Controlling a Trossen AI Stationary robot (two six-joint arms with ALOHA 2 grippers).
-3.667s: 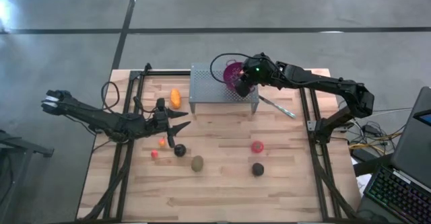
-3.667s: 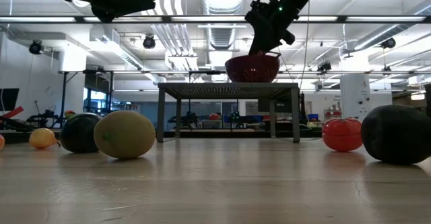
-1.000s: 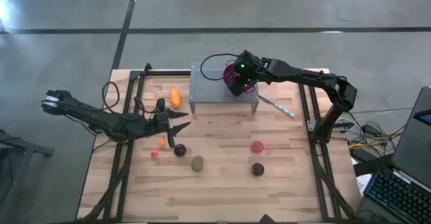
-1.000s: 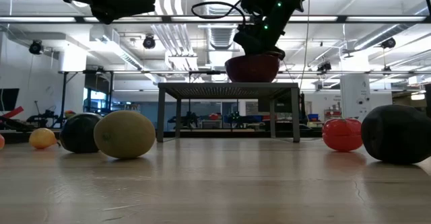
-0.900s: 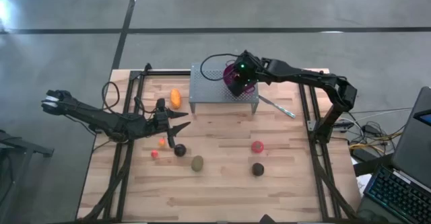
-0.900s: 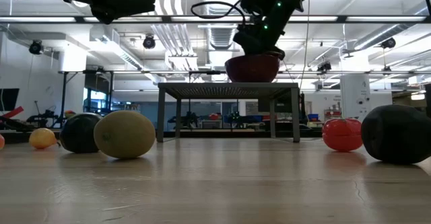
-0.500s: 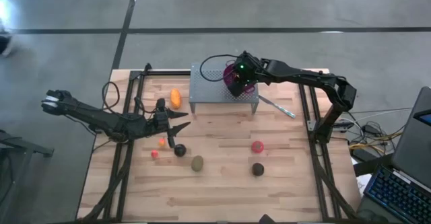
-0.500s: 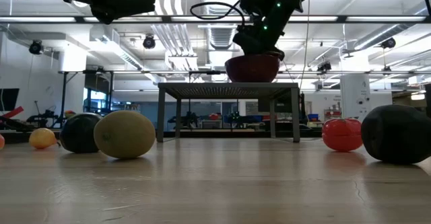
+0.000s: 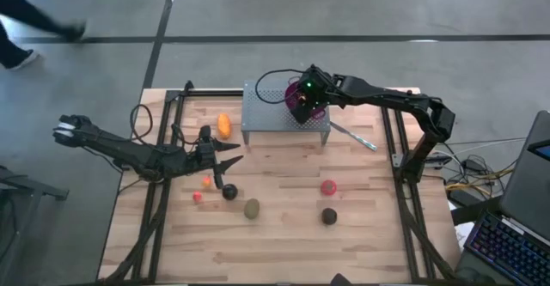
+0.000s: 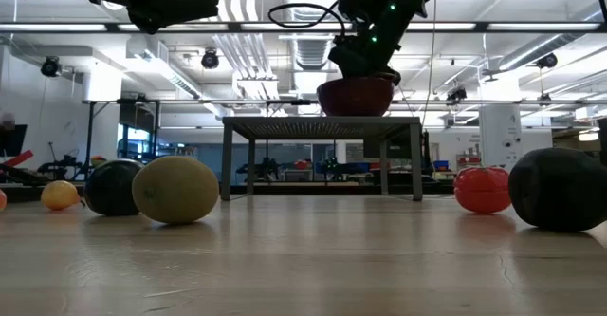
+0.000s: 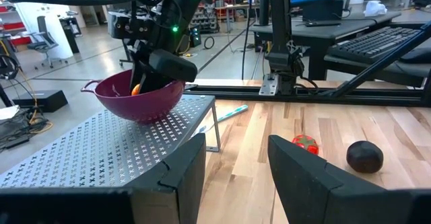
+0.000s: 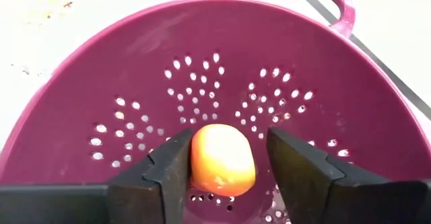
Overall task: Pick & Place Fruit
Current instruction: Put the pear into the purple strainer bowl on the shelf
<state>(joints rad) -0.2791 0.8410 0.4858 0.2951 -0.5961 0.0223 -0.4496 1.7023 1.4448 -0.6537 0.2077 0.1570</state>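
My right gripper point(image 12: 227, 158) reaches down into the purple perforated bowl point(image 12: 222, 83), which stands on a grey perforated metal stand point(image 9: 266, 112). It is open, and an orange ball point(image 12: 222, 160) lies on the bowl's bottom between its fingers. My left gripper point(image 11: 236, 177) hovers open and level over the table's left half, with nothing in it. On the wooden table lie an elongated orange fruit point(image 9: 224, 124), a small orange ball point(image 9: 206, 181), a small red ball point(image 9: 197, 197), a black round point(image 9: 229, 191), a brown-green oval point(image 9: 251, 208), a red fruit point(image 9: 328, 186) and a second black round point(image 9: 329, 216). My right gripper stands astride the orange ball, coming from above and slanting down into the bowl. One finger point(image 12: 172, 167) lies right at the ball's side point(image 12: 196, 163); whether they touch, I cannot tell. A gap shows between the ball and the other finger. The ball rests on the bowl's bottom.
A thin silver utensil point(image 9: 352, 136) lies on the table just right of the stand. Black frame rails point(image 9: 159, 174) run along the table's left and right sides. A laptop point(image 9: 524, 209) sits off the right edge. A person's legs point(image 9: 26, 28) show on the floor beyond the far left corner.
My left arm has kept still; my right gripper has moved down and opened wider. A person has walked into view on the floor beyond the table's far left corner.
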